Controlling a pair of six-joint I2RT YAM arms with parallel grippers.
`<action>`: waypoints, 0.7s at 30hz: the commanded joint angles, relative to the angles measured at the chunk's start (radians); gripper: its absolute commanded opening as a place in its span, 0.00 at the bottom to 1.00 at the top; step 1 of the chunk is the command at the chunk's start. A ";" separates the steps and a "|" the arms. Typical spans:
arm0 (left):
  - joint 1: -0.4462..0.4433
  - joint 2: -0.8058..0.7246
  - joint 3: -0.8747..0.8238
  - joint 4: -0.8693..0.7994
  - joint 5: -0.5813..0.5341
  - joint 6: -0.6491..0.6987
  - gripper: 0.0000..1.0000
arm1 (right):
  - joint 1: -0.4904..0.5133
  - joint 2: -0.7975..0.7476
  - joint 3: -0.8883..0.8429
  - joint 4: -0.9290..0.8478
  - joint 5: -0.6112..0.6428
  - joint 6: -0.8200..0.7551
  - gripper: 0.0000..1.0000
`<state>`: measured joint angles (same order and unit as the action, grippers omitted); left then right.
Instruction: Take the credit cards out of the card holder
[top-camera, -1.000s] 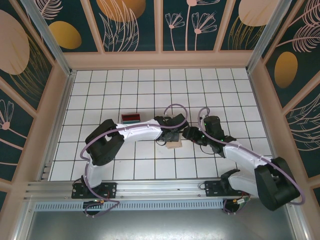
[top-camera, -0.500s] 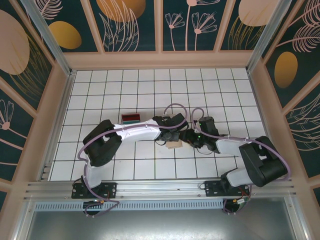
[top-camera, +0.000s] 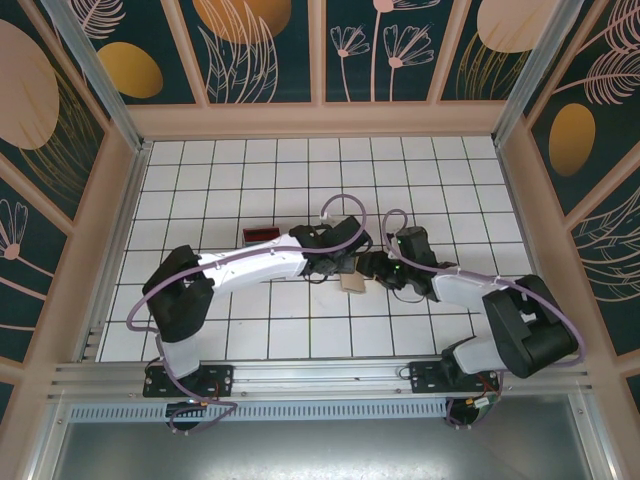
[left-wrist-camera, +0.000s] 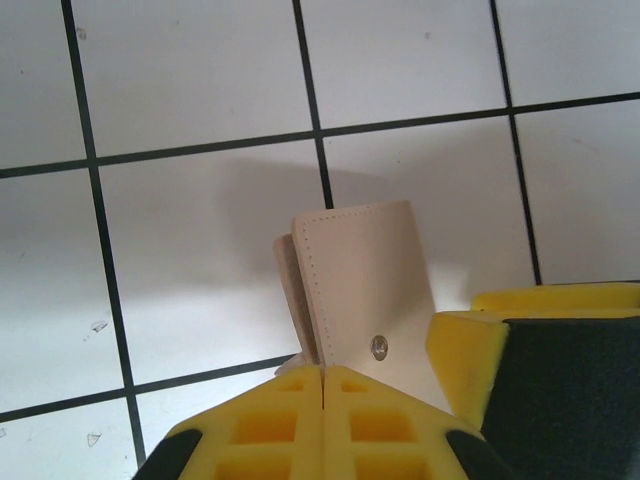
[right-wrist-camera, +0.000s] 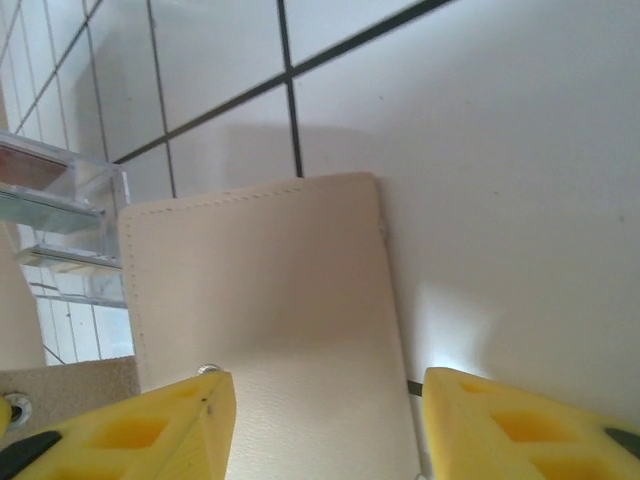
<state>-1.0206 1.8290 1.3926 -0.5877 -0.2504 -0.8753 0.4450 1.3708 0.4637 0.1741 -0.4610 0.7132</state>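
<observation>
The left pincer (left-wrist-camera: 322, 400) is pressed together on the lower edge of the small flat tan leather-like card holder (left-wrist-camera: 358, 285), which it holds half open just above the white tiled counter (left-wrist-camera: 190, 80). The right pincer (right-wrist-camera: 325, 405) is spread, with one tan panel between its jaws.

2 white-black arms (top-camera: 255, 268), purple cables (top-camera: 345, 197), yellow fingers (left-wrist-camera: 380, 440).

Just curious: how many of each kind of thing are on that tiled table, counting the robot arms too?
Robot arms: 2, the left arm and the right arm
Card holder: 1
Clear plastic tray: 1
Total: 4
What lies inside the tray is too small to count.
</observation>
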 joint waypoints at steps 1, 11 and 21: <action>0.007 -0.043 0.036 -0.022 -0.014 0.019 0.00 | 0.004 -0.040 0.035 -0.044 0.015 -0.020 0.56; 0.007 -0.063 0.046 -0.015 0.011 0.010 0.00 | -0.002 -0.066 0.036 -0.052 -0.001 -0.016 0.61; 0.007 -0.042 0.030 -0.098 -0.049 -0.017 0.00 | -0.006 -0.063 0.044 -0.072 0.010 -0.031 0.58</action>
<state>-1.0206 1.7977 1.4204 -0.6331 -0.2596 -0.8806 0.4446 1.3228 0.4778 0.1234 -0.4614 0.7074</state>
